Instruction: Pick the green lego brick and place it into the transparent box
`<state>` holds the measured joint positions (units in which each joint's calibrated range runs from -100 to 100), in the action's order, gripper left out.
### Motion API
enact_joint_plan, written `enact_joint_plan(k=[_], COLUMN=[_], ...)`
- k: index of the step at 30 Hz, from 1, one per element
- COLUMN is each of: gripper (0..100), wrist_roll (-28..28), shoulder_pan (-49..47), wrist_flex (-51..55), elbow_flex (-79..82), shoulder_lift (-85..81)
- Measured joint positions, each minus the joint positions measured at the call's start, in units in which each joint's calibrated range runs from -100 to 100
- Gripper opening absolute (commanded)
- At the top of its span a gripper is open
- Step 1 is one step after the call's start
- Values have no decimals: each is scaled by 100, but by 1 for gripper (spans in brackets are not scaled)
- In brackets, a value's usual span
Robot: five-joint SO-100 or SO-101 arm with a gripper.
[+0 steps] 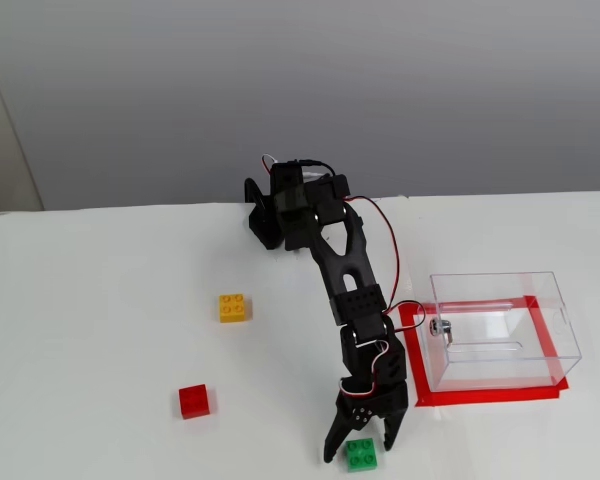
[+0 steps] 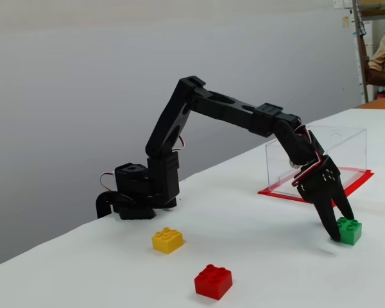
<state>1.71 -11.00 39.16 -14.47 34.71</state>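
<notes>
The green lego brick (image 1: 360, 454) sits on the white counter (image 1: 100, 330) between the black arm's spread jaws, left of the transparent box (image 1: 500, 328) in the higher fixed view; the jaws should settle low and centred before squeezing its flat sides.

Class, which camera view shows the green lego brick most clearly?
The fixed view looking down: the green lego brick shows its four studs between the open jaws. In the side fixed view, the brick is partly hidden behind one jaw.
</notes>
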Motion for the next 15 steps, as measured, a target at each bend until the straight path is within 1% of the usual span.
enact_joint_plan(k=[5, 15], gripper=[39, 39], wrist_roll=[0, 0], shoulder_pan=[11, 43], wrist_flex=[-249, -266], elbow_flex=[0, 0], shoulder_lift=[118, 118])
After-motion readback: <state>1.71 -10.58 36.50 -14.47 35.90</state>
